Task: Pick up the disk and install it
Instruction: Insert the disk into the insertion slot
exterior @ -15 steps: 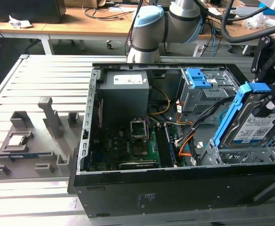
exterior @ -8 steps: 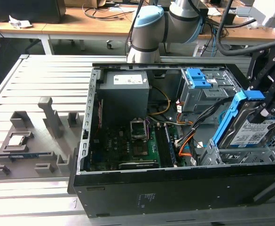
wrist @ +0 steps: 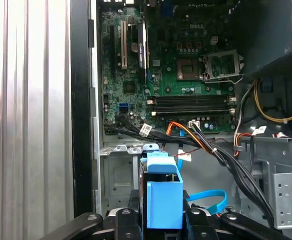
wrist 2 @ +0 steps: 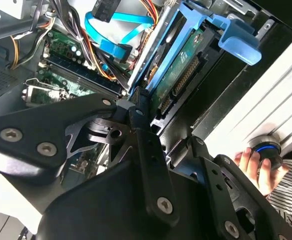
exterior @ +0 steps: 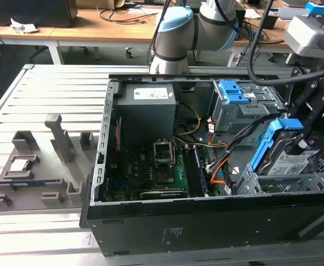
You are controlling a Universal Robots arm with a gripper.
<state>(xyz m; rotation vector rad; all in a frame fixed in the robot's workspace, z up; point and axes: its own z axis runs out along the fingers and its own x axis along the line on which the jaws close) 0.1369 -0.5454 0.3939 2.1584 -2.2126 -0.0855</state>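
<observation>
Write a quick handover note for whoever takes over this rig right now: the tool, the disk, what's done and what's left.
Tool: shut on the disk, gripping its blue frame.
Disk: inside the open computer case, tilted, with its lower end at the drive bay on the exterior view's right.
Done: disk picked up and brought to the bay.
Left: it is not yet seated flat in the bay.

Metal and plastic are showing.
The disk (exterior: 288, 162) is showing smooth blue plastic edges; the computer case (exterior: 206, 230) is looking matt black metal, the table (exterior: 51, 83) ribbed pale metal.
</observation>
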